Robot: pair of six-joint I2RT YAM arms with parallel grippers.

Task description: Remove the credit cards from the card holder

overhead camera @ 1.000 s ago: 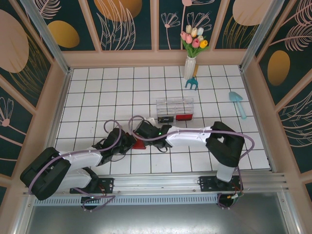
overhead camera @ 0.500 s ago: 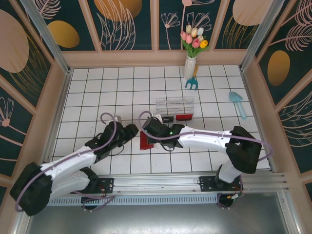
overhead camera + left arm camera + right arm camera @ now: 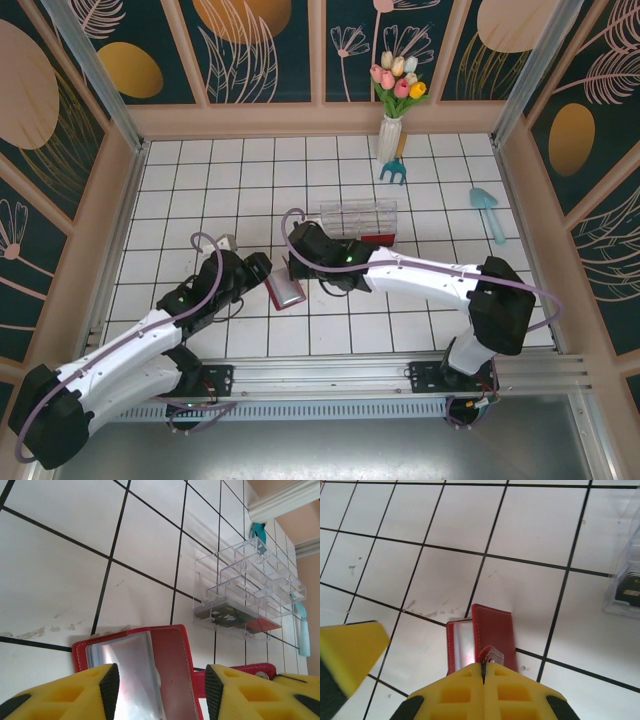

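Overhead view: white-tiled counter (image 3: 180, 190) is lit brightly and evenly from above, w/ only faint, soft shadows cast beside the arms. Patterned walls are rendered darker than the tiles. Left wrist cam: yellow fingers (image 3: 60, 697) of the left end effector (image 3: 158, 682) are blurred in the fgd, while tiles and the clear box (image 3: 250, 575) are rendered sharp. A pale shadow is thrown on the tiles left of the box. Glare is caught on the card holder (image 3: 172, 655) window. Right wrist cam: top-right corner is washed out. A hot spot is seen on the holder's window, and fingers (image 3: 465, 690) of the right end effector (image 3: 483, 666) are softened.
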